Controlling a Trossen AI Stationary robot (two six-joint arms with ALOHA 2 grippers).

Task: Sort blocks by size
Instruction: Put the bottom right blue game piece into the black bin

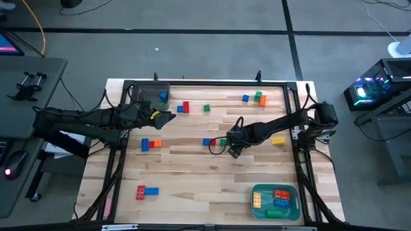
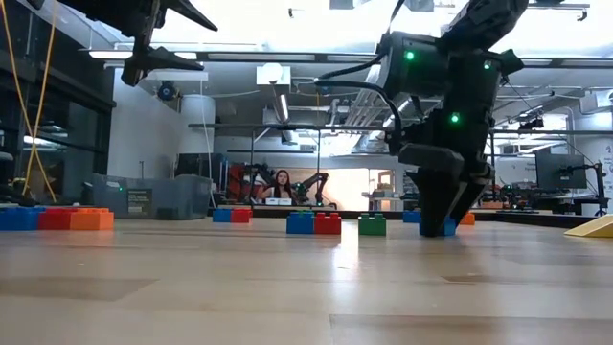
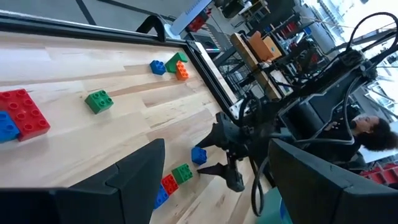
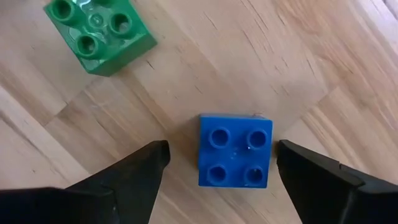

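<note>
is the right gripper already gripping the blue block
No, in the right wrist view the small blue block sits on the wood between the right gripper's open fingers, with bare table showing on both sides of it.

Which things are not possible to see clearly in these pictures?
- High view: blocks in the teal bin are too small to count.
- High view: the grey bin is partly covered by the left pincer.
- Right wrist view: the green block is cut by the edge.
- Low view: the yellow block is cut by the edge.
</note>
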